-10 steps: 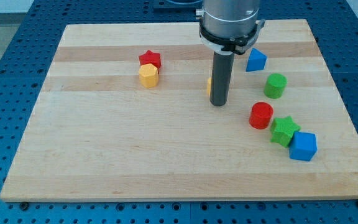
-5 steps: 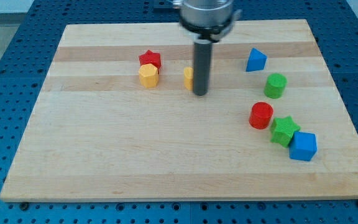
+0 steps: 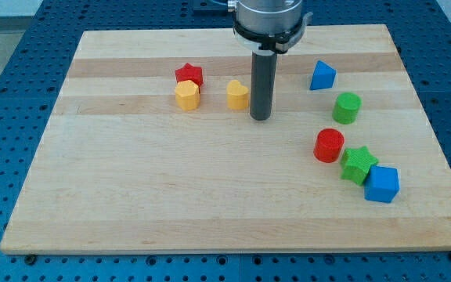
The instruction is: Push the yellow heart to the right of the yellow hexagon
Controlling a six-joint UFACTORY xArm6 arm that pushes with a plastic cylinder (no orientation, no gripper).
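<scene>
The yellow heart [image 3: 238, 94] lies on the wooden board, to the right of the yellow hexagon [image 3: 187, 95] with a gap between them. My tip [image 3: 260, 117] stands just right of the heart, close to its right side and slightly below it. The rod hides none of the heart's main face. A red star [image 3: 189, 75] sits just above the hexagon, touching it.
At the view's right lie a blue triangle-like block [image 3: 322, 75], a green cylinder [image 3: 347, 107], a red cylinder [image 3: 329, 145], a green star [image 3: 358, 164] and a blue cube [image 3: 382, 184]. The board [image 3: 131, 196] rests on a blue perforated table.
The rod swept left from the board's middle, pushing the yellow heart left toward the hexagon, then drew back slightly right. The heart now shows fully beside the rod.
</scene>
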